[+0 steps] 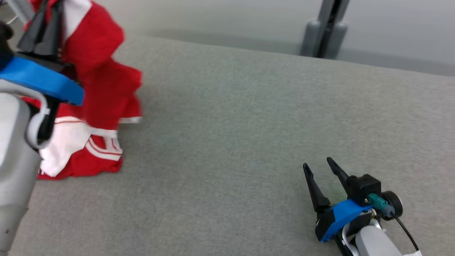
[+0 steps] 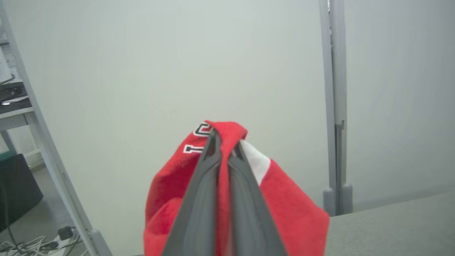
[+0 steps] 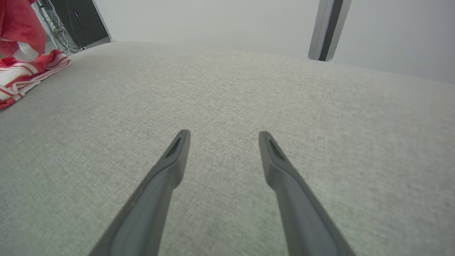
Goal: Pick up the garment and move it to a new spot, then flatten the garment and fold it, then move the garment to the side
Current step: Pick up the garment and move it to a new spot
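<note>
While the left tool is pressing tightly together on a bunched fold of the red-and-white soft fabric garment, the first step, picking it up and moving it, is looking well under way. In the head view the garment is hanging at about ten o'clock, its upper part raised in the grip and its striped lower edge trailing on the grey fabric-covered counter. The right tool is sitting at about five o'clock, spread wide and holding nothing, well apart from the garment. As I am judging it, the next move is calling for a lift high enough that the trailing edge is clearing the counter. After that comes a carry toward the bare middle and a gentle lowering there. A one-point grip is likely leaving the cloth crumpled, so the right tool is probably going to be needed for flattening. In the left wrist view, black characters edged in white are showing on the red fabric just beside the left tool's tips. The fold is cutting them off, and I am making out no word or brand from them.
</note>
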Available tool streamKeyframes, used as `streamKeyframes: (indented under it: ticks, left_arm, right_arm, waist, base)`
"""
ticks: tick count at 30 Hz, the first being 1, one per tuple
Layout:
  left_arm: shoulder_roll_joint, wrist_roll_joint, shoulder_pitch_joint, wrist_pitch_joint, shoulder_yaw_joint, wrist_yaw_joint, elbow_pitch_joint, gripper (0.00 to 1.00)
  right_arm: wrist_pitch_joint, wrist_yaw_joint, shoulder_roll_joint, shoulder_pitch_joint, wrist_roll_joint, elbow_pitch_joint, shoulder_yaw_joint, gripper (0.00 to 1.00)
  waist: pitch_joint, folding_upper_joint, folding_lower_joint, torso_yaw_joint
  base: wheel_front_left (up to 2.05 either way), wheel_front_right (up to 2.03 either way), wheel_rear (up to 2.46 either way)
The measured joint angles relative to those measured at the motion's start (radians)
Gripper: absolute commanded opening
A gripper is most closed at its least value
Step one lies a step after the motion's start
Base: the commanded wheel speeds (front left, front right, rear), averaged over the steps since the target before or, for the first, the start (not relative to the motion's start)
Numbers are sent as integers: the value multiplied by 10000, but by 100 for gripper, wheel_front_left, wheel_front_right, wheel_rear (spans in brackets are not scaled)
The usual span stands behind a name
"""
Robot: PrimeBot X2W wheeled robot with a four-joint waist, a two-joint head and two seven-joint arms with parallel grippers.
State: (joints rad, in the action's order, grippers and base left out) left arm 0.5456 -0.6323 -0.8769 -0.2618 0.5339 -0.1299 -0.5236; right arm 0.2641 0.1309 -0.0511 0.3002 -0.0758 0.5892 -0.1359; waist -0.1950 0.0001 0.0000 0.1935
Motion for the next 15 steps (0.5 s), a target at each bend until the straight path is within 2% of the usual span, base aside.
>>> streamKeyframes:
  ticks: [5, 9, 15]
  left_arm:
    - [-738, 0, 177, -12, 539, 0, 1231, 0]
    - [-1670, -213, 309, -12, 859, 0, 1960, 0]
    - [-2941, -293, 882, -12, 1246, 0, 2240, 0]
  right_arm:
    - [-2, 0, 2, -372, -198, -33, 38, 100]
    - [-2, 0, 6, -631, -332, -36, -10, 100]
    - [-2, 0, 4, -742, -428, -82, -100, 100]
  waist:
    - [555, 0, -1, -696]
    - [916, -1, -1, -1288]
    - [1215, 0, -2, -2098]
  base:
    - [0, 0, 0]
    - [0, 0, 0]
    - [0, 0, 0]
